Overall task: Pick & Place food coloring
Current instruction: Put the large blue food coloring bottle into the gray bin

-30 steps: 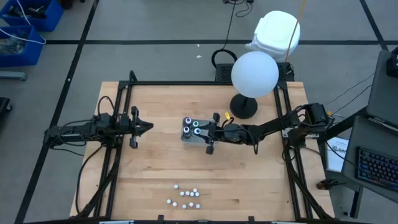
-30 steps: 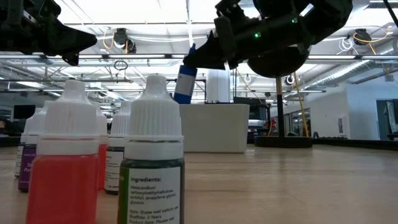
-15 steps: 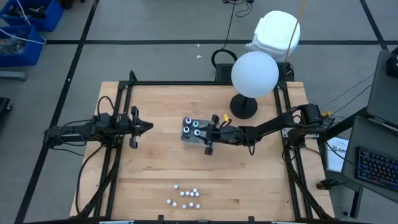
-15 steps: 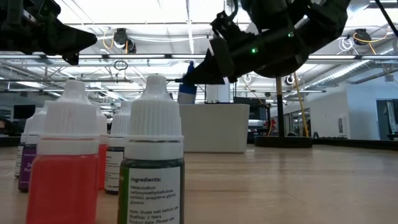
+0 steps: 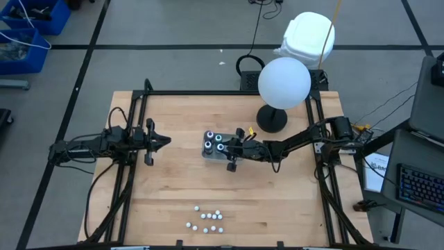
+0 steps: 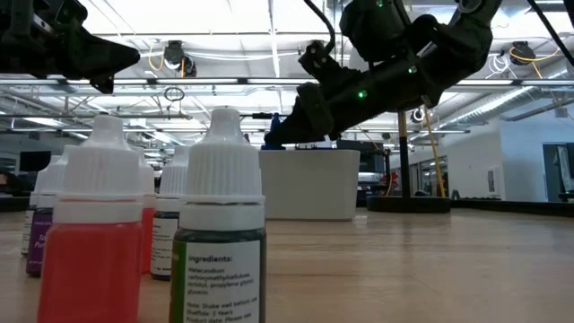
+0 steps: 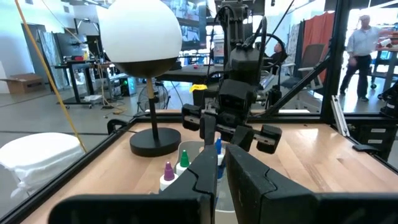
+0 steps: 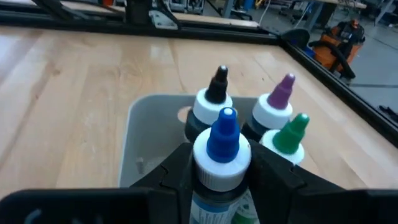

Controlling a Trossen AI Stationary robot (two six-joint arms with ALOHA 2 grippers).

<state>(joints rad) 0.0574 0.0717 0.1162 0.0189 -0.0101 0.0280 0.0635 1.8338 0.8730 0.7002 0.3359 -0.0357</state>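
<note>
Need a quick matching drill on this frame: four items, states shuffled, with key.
Items:
1. blue-tipped bottle
2. purple-tipped bottle
3. left gripper
4. white lamp globe

States:
A. on its black stand, at the table's far side
B. idle, holding nothing, left of the tray
C. held in the right gripper
D. standing in the grey tray

Pairs: 1-C, 2-D, 3-B, 4-A
</note>
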